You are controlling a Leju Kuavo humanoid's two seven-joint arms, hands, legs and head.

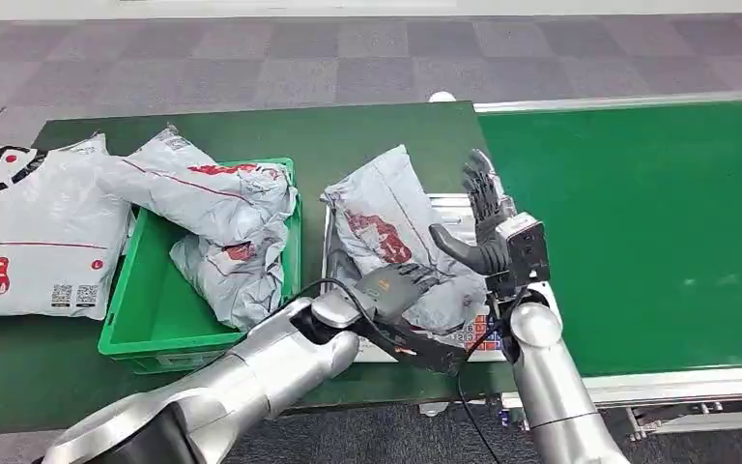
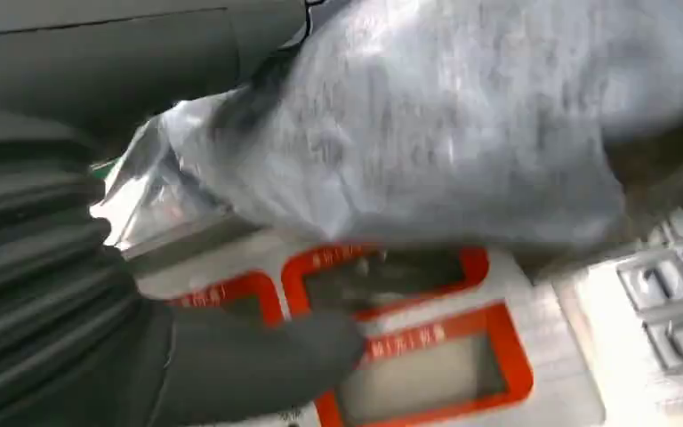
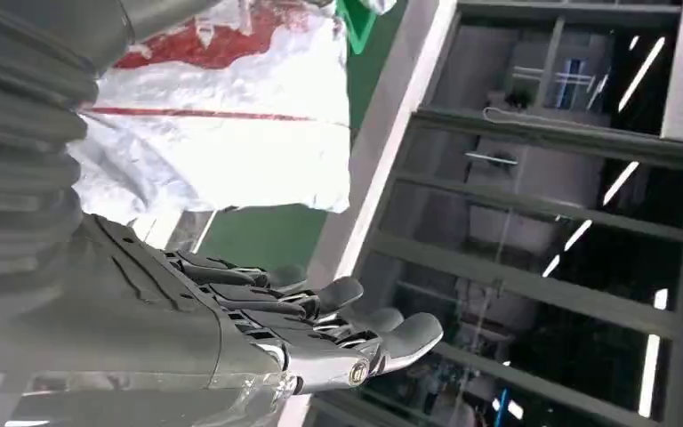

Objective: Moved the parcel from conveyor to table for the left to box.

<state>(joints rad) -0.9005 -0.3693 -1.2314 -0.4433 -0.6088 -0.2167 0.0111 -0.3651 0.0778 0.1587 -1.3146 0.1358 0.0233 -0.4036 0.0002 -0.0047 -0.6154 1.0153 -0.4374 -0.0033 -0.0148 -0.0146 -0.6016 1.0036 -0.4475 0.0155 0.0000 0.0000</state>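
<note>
A crumpled grey parcel (image 1: 386,232) with red print lies on a metal weighing platform (image 1: 444,205) between the green table (image 1: 348,130) and the conveyor belt (image 1: 657,222). My left hand (image 1: 401,286) reaches over the parcel's near end, with its fingers on the wrapping. In the left wrist view its thumb (image 2: 258,356) hangs over the scale's orange-framed displays (image 2: 427,356), a gap away from the parcel (image 2: 427,133). My right hand (image 1: 483,220) is raised just right of the parcel, fingers spread and holding nothing. The right wrist view shows this open hand (image 3: 302,329) beside the parcel (image 3: 231,151).
A green crate (image 1: 145,329) on the table, left of the scale, holds two grey parcels (image 1: 222,222). A large white parcel (image 1: 29,232) lies at the table's left end. The belt to the right is bare. A scale keypad (image 2: 676,302) sits near my left hand.
</note>
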